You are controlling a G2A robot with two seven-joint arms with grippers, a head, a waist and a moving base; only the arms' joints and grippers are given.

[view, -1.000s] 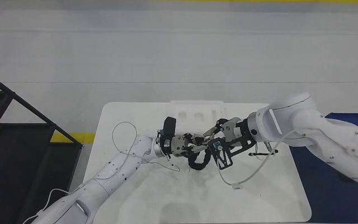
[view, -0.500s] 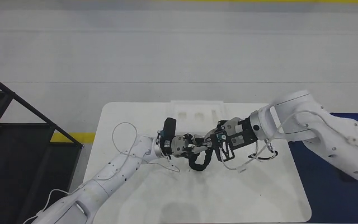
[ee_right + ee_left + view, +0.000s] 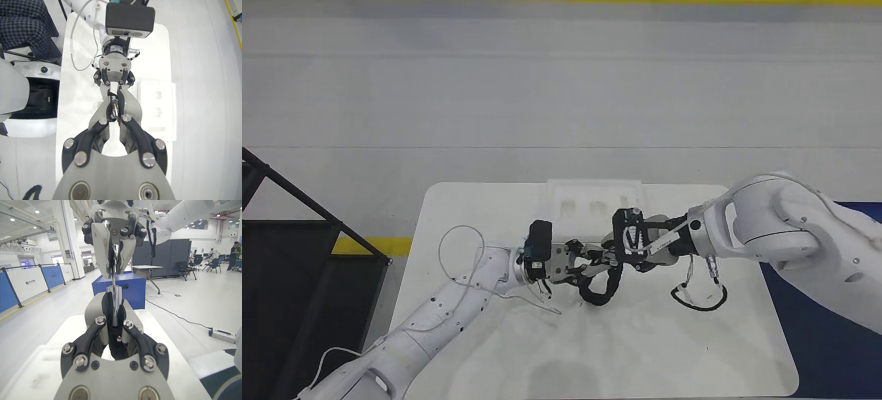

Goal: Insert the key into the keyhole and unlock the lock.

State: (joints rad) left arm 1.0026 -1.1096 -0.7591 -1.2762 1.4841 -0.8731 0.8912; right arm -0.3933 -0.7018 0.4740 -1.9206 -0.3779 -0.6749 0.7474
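Note, at the left of the top view, your left gripper (image 3: 587, 265) over the middle of the white table (image 3: 457, 215). It is clenched on the lock (image 3: 598, 288), whose black loop curves toward the table's near edge. In the left wrist view its fingers (image 3: 92, 308) press the lock's black body from both sides. The chrome cylinder (image 3: 114, 296) stands out past their tips and points at the right gripper (image 3: 113, 273). Next comes the key (image 3: 113, 278): its thin blade runs straight between the two grippers and meets the cylinder's end face; how deep it sits you cannot tell. To the right, your right gripper is closed on the key's head, facing the left gripper tip to tip and in line with it. A white foam tray (image 3: 594, 196) lies just beyond both grippers at the table's far edge.
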